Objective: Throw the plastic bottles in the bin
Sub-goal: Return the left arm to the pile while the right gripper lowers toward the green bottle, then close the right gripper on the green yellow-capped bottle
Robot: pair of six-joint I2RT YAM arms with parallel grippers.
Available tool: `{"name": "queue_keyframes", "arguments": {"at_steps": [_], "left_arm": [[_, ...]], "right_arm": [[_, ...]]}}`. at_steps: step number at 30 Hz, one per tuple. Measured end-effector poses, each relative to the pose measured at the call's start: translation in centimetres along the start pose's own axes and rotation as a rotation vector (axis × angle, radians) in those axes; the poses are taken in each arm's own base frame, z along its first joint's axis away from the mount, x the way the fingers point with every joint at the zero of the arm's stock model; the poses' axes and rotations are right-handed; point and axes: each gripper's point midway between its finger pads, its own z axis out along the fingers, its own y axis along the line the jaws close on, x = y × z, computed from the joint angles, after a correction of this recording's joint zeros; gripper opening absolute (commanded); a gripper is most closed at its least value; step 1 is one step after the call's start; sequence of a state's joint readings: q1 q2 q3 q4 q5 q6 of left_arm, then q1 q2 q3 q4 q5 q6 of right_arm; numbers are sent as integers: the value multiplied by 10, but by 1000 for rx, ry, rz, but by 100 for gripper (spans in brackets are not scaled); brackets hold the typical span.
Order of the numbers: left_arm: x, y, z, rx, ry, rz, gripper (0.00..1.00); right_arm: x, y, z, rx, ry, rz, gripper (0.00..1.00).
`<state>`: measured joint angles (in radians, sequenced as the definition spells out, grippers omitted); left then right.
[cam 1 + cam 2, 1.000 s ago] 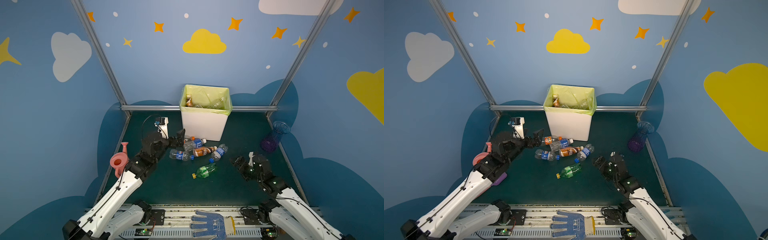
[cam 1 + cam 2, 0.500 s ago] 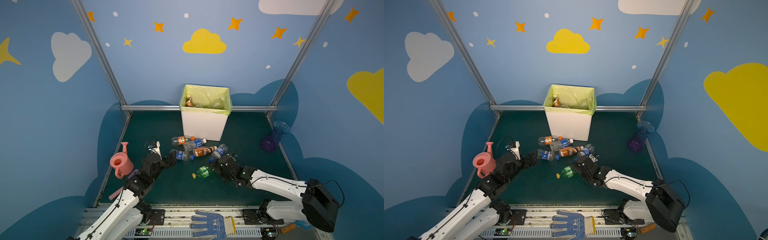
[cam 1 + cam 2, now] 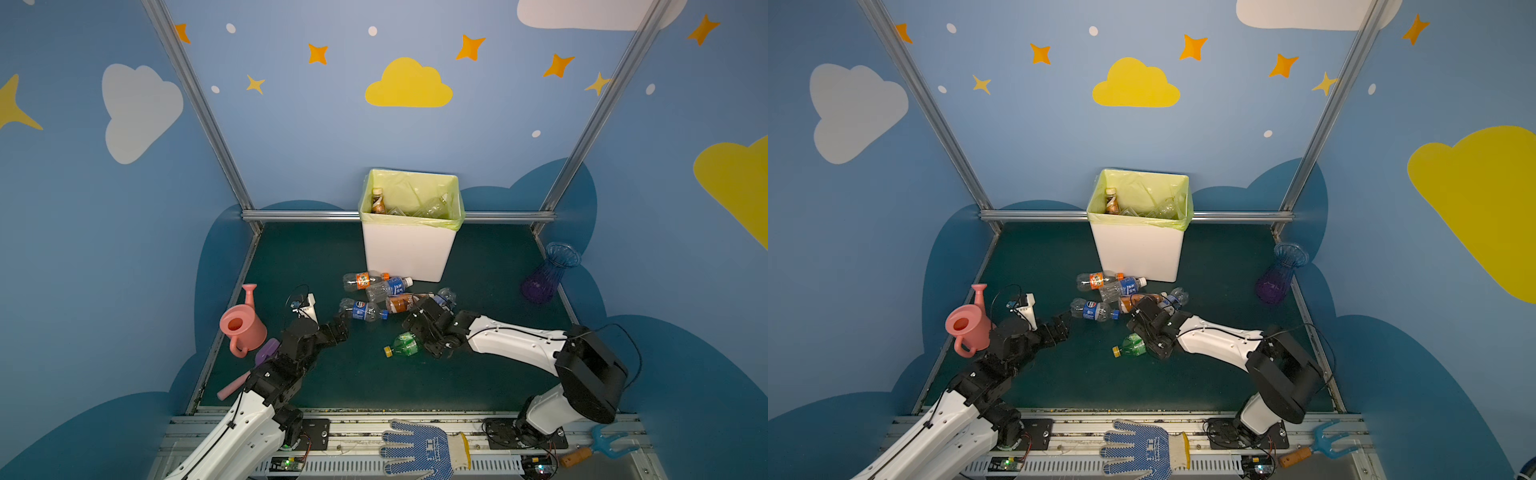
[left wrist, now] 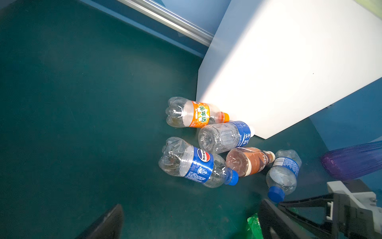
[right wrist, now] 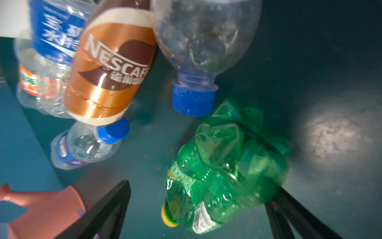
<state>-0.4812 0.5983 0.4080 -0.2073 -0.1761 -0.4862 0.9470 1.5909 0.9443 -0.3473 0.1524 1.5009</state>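
Observation:
The white bin (image 3: 409, 253) with a yellow-green bag stands at the back and holds a brown bottle (image 3: 377, 203). Several plastic bottles lie in front of it: orange-labelled (image 4: 194, 113), blue-labelled clear (image 4: 225, 136), Pepsi (image 4: 196, 163), brown Nescafe (image 5: 111, 68) and a small blue-capped one (image 4: 283, 171). A crushed green bottle (image 5: 223, 169) with a yellow cap lies apart, nearer the front. My right gripper (image 5: 198, 194) is open, its fingers either side of the green bottle (image 3: 404, 345). My left gripper (image 4: 190, 209) is open over bare mat, just short of the Pepsi bottle (image 3: 362, 310).
A pink watering can (image 3: 241, 326) stands by the left edge next to my left arm. A blue-purple vase (image 3: 546, 274) stands at the right wall. A glove (image 3: 419, 451) and a small garden fork (image 3: 598, 446) lie on the front rail.
My right arm has swung left and down until its open jaws straddle the green bottle. My left arm has dropped and pulled back from the bin towards the Pepsi bottle.

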Motion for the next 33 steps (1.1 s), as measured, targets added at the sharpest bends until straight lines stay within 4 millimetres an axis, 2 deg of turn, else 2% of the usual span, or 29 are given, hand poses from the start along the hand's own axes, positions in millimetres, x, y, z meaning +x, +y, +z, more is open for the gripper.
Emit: {"name": "queue_keyframes", "arguments": {"at_steps": [8, 15, 19, 23, 31, 33], "left_arm": [[4, 5, -1, -9, 2, -5, 100], [1, 8, -6, -12, -24, -11, 100], [1, 9, -6, -13, -26, -12, 100], [1, 9, -6, -15, -26, -12, 100], [1, 9, -5, -16, -24, -12, 100], [1, 9, -5, -16, -25, -12, 100]], "right_arm": [[6, 7, 17, 165, 44, -5, 98], [7, -19, 31, 281, 65, -26, 94], [8, -23, 30, 294, 84, -56, 83], [9, -28, 28, 290, 94, -101, 80], [4, -45, 20, 278, 115, -235, 59], [2, -50, 19, 281, 120, -259, 57]]}}
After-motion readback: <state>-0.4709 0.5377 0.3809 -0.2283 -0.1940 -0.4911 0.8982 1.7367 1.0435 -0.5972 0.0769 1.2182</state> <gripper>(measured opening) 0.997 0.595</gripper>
